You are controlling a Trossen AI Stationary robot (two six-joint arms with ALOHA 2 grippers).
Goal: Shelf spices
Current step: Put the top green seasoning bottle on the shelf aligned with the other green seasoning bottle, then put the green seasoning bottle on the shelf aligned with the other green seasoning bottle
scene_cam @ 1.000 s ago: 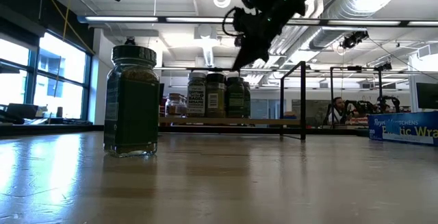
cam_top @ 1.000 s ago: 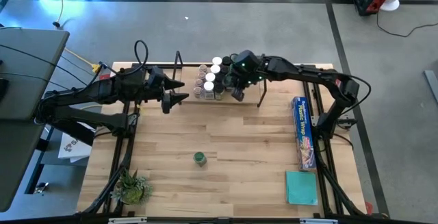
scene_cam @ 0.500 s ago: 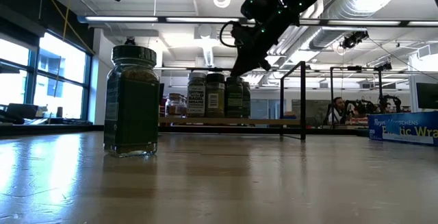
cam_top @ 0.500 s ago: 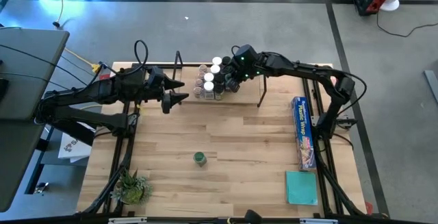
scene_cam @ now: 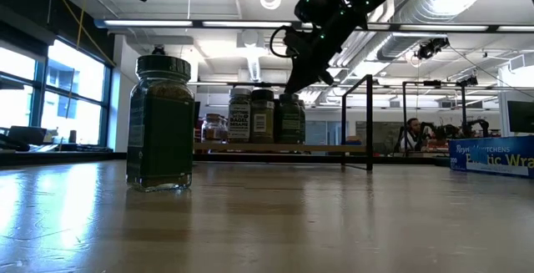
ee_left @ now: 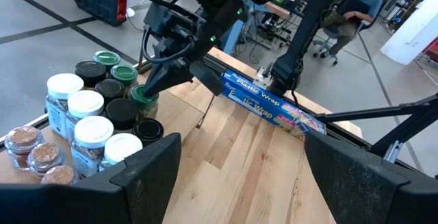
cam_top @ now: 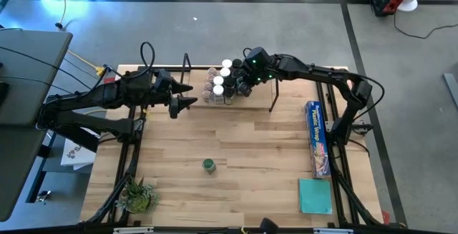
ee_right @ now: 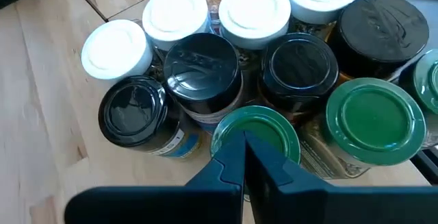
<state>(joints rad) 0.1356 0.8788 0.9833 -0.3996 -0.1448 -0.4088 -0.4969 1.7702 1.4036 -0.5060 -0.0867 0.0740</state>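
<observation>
We see a tight cluster of upright spice jars (cam_top: 223, 84) with white, black, green and clear tops on the shelf (cam_top: 272, 94); one green-topped jar (cam_top: 208, 165) stands alone mid-table.

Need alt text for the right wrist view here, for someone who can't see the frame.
Right gripper, fingers closed together, tips resting over a green-lidded spice jar at the edge of a tight cluster of jars seen from above. Around it stand white-lidded jars, black-lidded jars and another green-lidded jar, all on a light wooden board.
</observation>
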